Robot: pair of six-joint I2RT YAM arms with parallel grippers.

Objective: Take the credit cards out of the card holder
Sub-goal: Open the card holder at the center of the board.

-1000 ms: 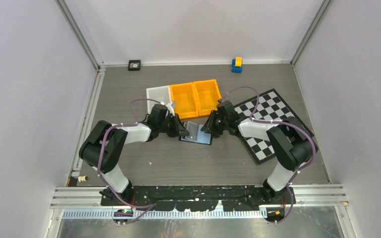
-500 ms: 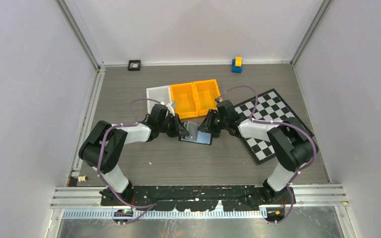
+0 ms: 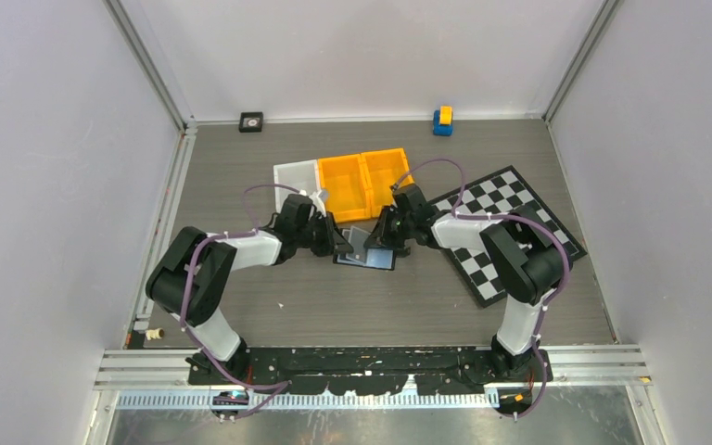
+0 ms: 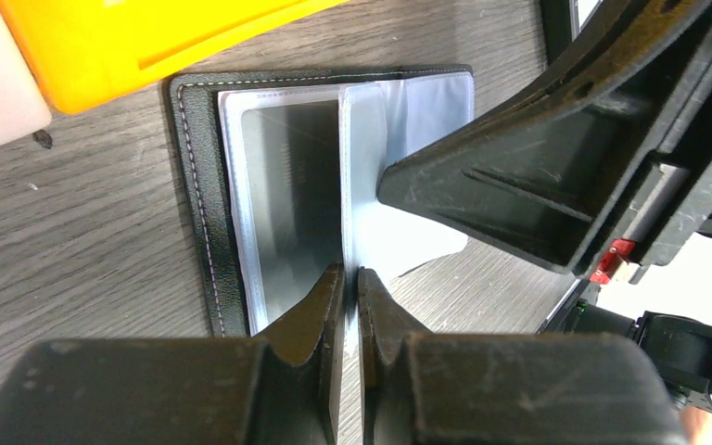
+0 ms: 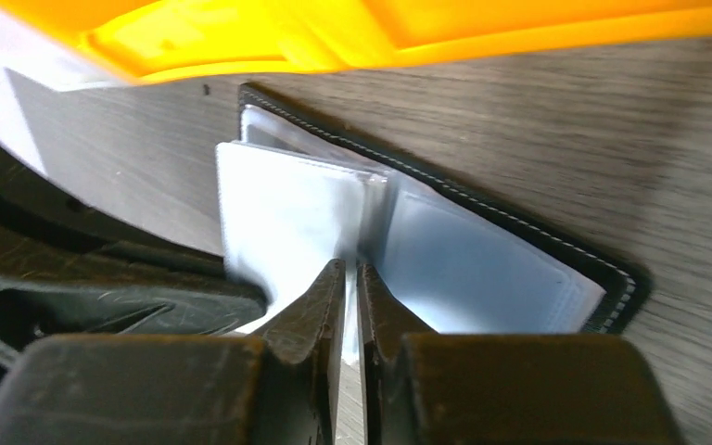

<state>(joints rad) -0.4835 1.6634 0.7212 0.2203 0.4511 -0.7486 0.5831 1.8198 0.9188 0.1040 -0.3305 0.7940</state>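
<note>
**Overhead view.** A small black folding card holder, with a stitched leather-like cover and pale grey-blue clear plastic sleeves, lies open and flat on the grey wood-grain table. It sits midway between the two arms, just in front of a pair of orange plastic bins. The left gripper reaches it from the left and the right gripper from the right, and their tips nearly meet over the open holder. A flat white tray adjoins the bins on the left. A black-and-white chequered board lies to the right, partly under the right arm. By the far wall stand a small black square block and a blue-and-yellow toy block, both well apart from the holder.

**Left wrist view.** The card holder shows a rounded corner with pale stitching along its black rim. One sleeve lies flat against the cover and looks dark grey and glossy. Another stands upright as a thin leaf. The left gripper is clenched on the near edge of that upright leaf, its fingers almost touching.

**Right wrist view.** The right gripper is pinched on a pale leaf raised from the middle of the card holder, with only the thin sheet between its fingers. Whether a card sits inside any sleeve cannot be told.
</note>
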